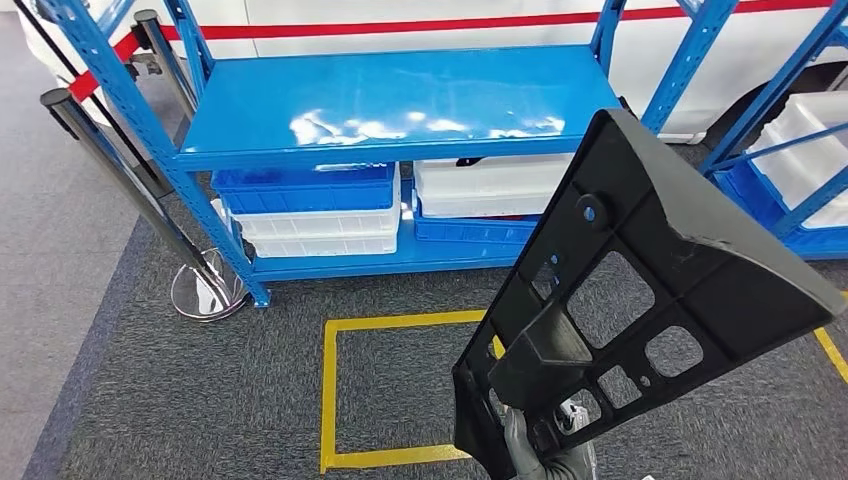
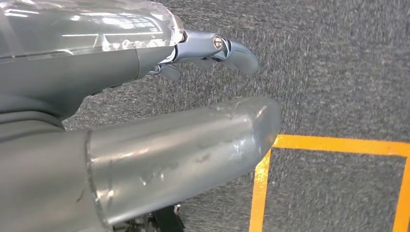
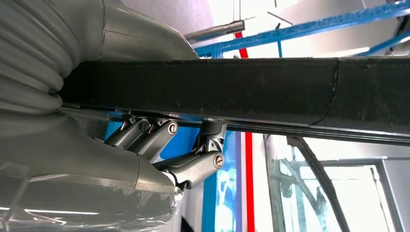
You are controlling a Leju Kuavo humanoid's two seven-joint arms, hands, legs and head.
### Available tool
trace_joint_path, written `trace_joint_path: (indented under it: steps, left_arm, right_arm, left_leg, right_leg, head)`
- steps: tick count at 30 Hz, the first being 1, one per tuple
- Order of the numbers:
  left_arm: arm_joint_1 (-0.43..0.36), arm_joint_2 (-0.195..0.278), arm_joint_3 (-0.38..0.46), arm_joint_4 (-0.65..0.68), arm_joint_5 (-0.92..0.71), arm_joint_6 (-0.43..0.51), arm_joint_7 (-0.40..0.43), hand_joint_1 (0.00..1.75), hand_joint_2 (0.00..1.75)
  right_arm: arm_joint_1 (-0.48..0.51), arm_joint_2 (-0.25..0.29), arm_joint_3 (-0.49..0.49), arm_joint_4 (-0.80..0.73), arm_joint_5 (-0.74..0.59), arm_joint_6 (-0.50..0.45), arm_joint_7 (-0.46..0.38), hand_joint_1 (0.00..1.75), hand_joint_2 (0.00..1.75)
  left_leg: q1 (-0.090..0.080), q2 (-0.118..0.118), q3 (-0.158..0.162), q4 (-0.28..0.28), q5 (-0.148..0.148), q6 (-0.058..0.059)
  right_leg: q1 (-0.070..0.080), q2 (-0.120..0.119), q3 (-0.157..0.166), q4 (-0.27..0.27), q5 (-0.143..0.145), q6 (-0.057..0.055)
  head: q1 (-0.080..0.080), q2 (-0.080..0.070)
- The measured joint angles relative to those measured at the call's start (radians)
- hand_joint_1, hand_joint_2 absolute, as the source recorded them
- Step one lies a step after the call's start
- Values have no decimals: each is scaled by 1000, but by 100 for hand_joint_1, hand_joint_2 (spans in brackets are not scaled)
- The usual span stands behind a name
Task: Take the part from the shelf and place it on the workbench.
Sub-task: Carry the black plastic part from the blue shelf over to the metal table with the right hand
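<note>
Black moulded plastic makes up the part, a broad flat panel pierced by several cut-outs and stiffened by raised ribs, which is held up off the floor at its lower narrow end by the right hand. In the right wrist view the grey fingers are seen pressed against one face of the panel's edge with the thumb on the other, so the hand is clamped on the part. The left hand hangs over the grey carpet and nothing is held in it; its fingers appear apart from the thumb.

The part is judged to be stiff and fairly light for its size, but long, so that a grip at one end lets it lever and swing; a hold nearer its middle, or through a cut-out, would be steadier. Its smooth face may be slippery.

A yellow taped rectangle is marked on the carpet just beyond the part. Further off stands the blue shelf, its top deck bare, with blue and white bins stacked beneath. No workbench is to be seen, so a turn is probably called for.
</note>
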Motion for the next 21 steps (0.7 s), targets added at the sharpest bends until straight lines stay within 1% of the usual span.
trace_joint_path:
  steps: [1,2,3,4,5,6,7,8,9,10,11,12,13,14,15,16,17,18,19,20,21]
  left_arm:
    - [1,0,0,0,0,0,0,0,0]
    - [1,-1,0,0,0,0,0,0,0]
    - [1,-1,0,0,0,0,0,0,0]
    - [0,-1,0,0,0,0,0,0,0]
    - [-1,-1,0,0,0,0,0,0,0]
    - [-2,-1,0,0,0,0,0,0,0]
    - [-1,-1,0,0,0,0,0,0,0]
    - [1,0,0,0,0,0,0,0,0]
    - [4,0,0,0,-1,0,0,0,0]
    - [7,1,0,0,0,0,0,0,0]
    - [9,2,0,0,0,0,0,0,0]
    - [10,2,0,0,0,0,0,0,0]
    - [10,2,0,0,-1,0,0,0,0]
    - [10,2,0,-1,-1,0,0,0,0]
    - [10,3,0,-2,-2,-1,0,0,0]
    - [10,3,0,-3,-4,-1,0,0,0]
    - [11,4,0,-4,-5,-1,0,0,0]
    - [11,5,0,-5,-7,-2,0,0,0]
    - [10,4,0,-6,-9,-2,0,0,0]
    - [8,4,0,-7,-10,-3,-1,0,0]
    - [6,3,0,-8,-11,-4,-1,0,0]
  right_arm:
    - [-1,0,0,0,0,0,0,175,175]
    - [-1,0,0,-1,0,0,0,175,175]
    - [-1,0,0,-1,0,0,0,175,175]
    - [0,0,0,-1,0,0,-1,175,175]
    - [2,0,0,-2,0,0,-1,175,175]
    - [4,0,0,-2,-1,-1,-1,175,175]
    - [5,0,0,-2,-2,-1,-1,175,175]
    - [6,0,0,-2,-4,-2,-1,175,175]
    - [7,0,0,-2,-6,-2,-1,175,175]
    - [8,0,0,-1,-8,-2,-1,175,175]
    - [10,0,0,-1,-9,-2,-1,175,175]
    - [12,0,0,-1,-10,-2,-1,175,175]
    - [14,0,0,0,-12,-3,-1,175,175]
    - [15,0,0,0,-14,-3,-1,175,175]
    - [16,0,0,0,-16,-2,-1,175,175]
    - [16,0,0,0,-17,-2,-1,175,175]
    - [16,0,0,0,-18,-2,-1,175,175]
    - [16,0,0,0,-18,-2,-2,175,175]
    - [17,0,0,0,-18,-2,-2,175,175]
    - [18,0,0,0,-18,-2,-2,175,175]
    - [19,0,-1,0,-18,-2,-2,175,175]
  left_leg:
    - [-2,8,-3,6,1,-5]
    - [-4,17,-6,12,1,-11]
    - [-6,28,-8,15,3,-17]
    - [-6,39,-8,17,5,-23]
    - [-5,40,-10,20,2,-30]
    - [-2,26,-15,32,-10,-36]
    - [0,0,-27,61,-35,-41]
    - [3,-31,-47,110,-70,-45]
    - [4,-57,-72,175,-110,-46]
    - [5,-70,-97,241,-141,-47]
    - [4,-75,-112,287,-155,-46]
    - [4,-77,-113,299,-148,-45]
    - [4,-80,-94,269,-122,-41]
    - [4,-89,-60,209,-86,-36]
    - [4,-109,-22,139,-59,-29]
    - [3,-128,9,79,-39,-24]
    - [2,-144,28,41,-32,-21]
    - [1,-151,36,24,-35,-18]
    - [0,-144,36,18,-33,-17]
    - [3,-133,35,10,-30,-13]
    - [5,-122,36,2,-27,-8]
  right_leg:
    - [4,-21,42,-64,-1,-5]
    - [7,-36,68,-110,-9,-11]
    - [11,-40,76,-132,-18,-19]
    - [13,-29,73,-137,-19,-29]
    - [11,-17,69,-141,-16,-38]
    - [10,-6,64,-143,-11,-48]
    - [8,4,59,-145,-4,-57]
    - [8,14,54,-146,1,-64]
    - [10,26,48,-145,6,-70]
    - [12,39,42,-144,10,-73]
    - [14,52,38,-143,13,-74]
    - [16,65,34,-142,16,-74]
    - [18,78,32,-140,18,-73]
    - [19,91,32,-137,18,-72]
    - [20,102,30,-134,19,-71]
    - [20,114,27,-131,21,-68]
    - [19,125,24,-129,23,-63]
    - [18,135,18,-128,27,-57]
    - [17,146,14,-129,31,-49]
    - [16,151,9,-127,33,-43]
    - [17,140,3,-119,28,-36]
  head:
    - [0,0]
    - [0,0]
    - [0,0]
    - [-1,0]
    - [-1,0]
    - [-3,0]
    - [-5,0]
    - [-7,0]
    - [-9,0]
    - [-10,0]
    - [-10,0]
    - [-10,0]
    - [-10,0]
    - [-10,0]
    - [-10,0]
    - [-9,0]
    - [-10,0]
    - [-10,0]
    - [-11,0]
    - [-11,0]
    - [-10,0]
